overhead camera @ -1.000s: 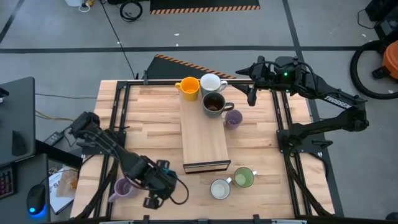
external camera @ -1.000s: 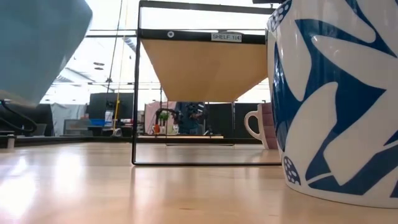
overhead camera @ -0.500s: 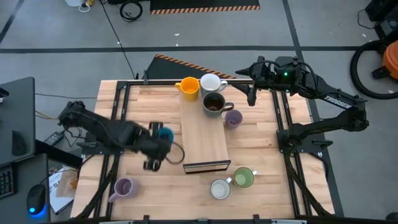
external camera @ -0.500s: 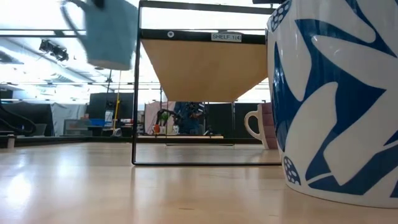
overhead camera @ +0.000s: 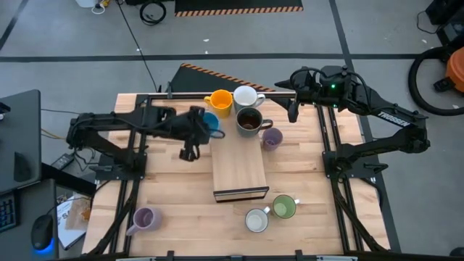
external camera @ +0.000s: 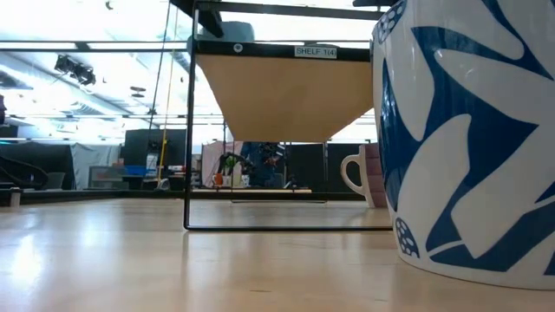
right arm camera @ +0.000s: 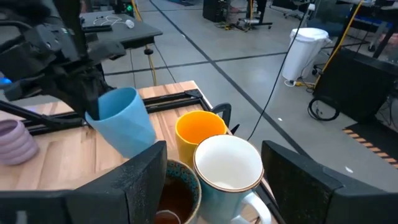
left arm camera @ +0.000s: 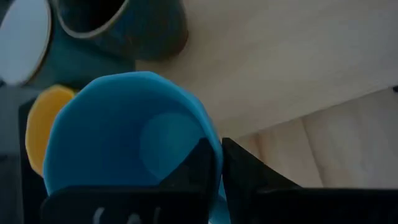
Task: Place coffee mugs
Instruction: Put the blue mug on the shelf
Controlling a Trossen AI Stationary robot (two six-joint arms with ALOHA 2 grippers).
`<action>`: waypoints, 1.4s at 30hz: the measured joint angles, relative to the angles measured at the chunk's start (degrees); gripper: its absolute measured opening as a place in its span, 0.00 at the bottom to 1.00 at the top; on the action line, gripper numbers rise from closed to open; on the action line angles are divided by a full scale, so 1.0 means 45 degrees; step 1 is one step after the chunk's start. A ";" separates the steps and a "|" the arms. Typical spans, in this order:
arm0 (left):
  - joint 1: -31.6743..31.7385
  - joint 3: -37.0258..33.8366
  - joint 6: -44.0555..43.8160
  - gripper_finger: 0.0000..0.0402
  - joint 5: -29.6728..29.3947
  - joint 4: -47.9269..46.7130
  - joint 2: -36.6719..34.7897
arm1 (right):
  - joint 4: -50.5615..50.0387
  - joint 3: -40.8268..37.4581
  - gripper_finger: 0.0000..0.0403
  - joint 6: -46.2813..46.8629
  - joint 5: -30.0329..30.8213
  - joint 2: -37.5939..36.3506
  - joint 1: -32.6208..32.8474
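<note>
left gripper (overhead camera: 197,130) clamped on blue mug (overhead camera: 209,122), now carried up beside orange mug (overhead camera: 220,101), right gripper's (overhead camera: 292,110) fingers apart

Blue mug (overhead camera: 209,122) tilted, held aloft beside orange mug (overhead camera: 220,102), white mug (overhead camera: 246,96), dark brown mug (overhead camera: 249,122)
</note>
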 joint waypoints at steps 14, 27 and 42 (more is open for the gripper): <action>0.2295 -0.0003 0.3684 0.07 0.3754 0.1573 0.0145 | 0.0003 0.0000 0.66 0.1113 0.0433 0.0000 0.0000; 0.2826 -0.0003 0.5288 0.07 0.4847 0.1157 0.1341 | 0.0447 0.0000 0.66 0.1749 0.0638 0.0005 0.0063; 0.3432 -0.0003 0.7129 0.09 0.4867 0.1053 0.1540 | 0.0490 0.0000 0.66 0.2130 0.0637 0.0005 0.0063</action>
